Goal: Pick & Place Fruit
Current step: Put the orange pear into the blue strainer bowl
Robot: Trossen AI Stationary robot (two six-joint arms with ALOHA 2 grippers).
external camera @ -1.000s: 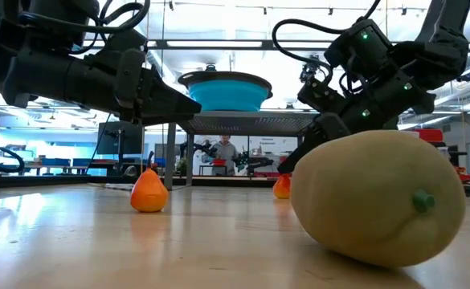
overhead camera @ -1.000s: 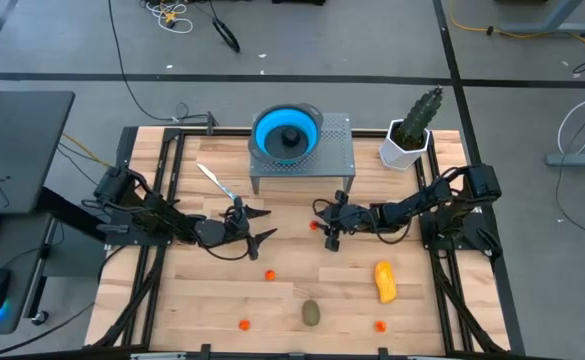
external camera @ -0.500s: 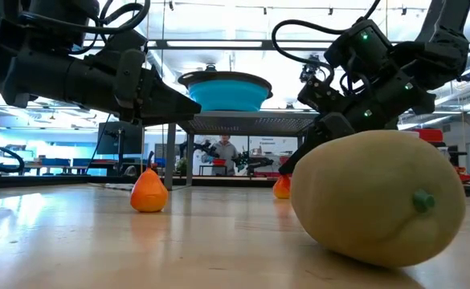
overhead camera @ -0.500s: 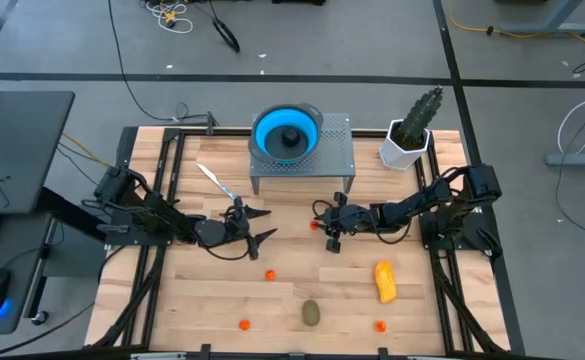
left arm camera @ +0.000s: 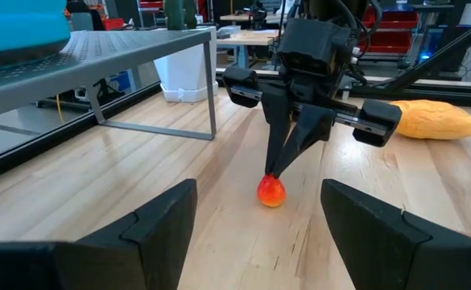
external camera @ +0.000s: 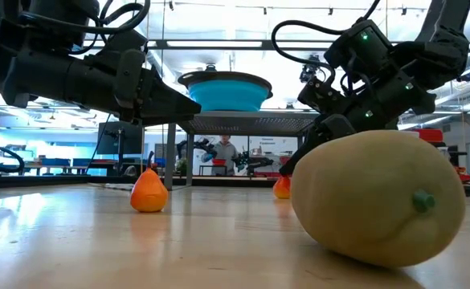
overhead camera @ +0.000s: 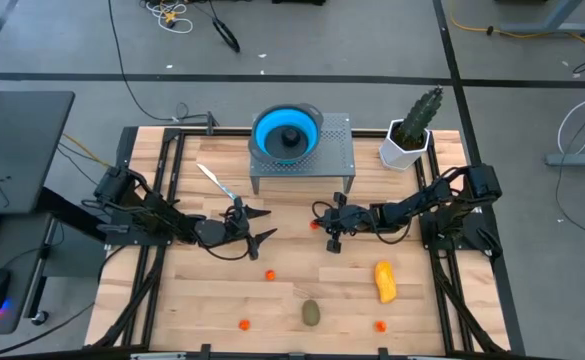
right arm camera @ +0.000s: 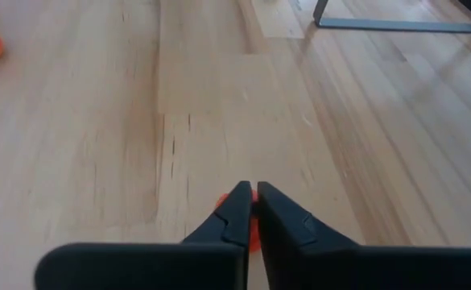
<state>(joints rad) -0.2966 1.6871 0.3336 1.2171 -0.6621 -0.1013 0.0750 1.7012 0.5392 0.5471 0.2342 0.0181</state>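
Note:
My right gripper is low over the table's middle, its fingers closed to a point on a tiny orange-red ball that sits on the wood. My left gripper hovers open a short way to the ball's left, facing it, touching nothing. Other orange-red balls, an olive-brown oval and the yellow-orange oblong lie toward the near edge. A dark purple ball rests in the blue bowl. My right gripper pinches the tiny orange-red ball at its top with just the tips of its two fingers. The fingers slant down at it from the table's right. The ball's underside rests on the table.
The blue bowl stands on a grey metal stand at the far middle. A green cactus in a white pot is at the far right; a white-and-blue stick tool lies left of the stand. Bare wood shows between the near fruits.

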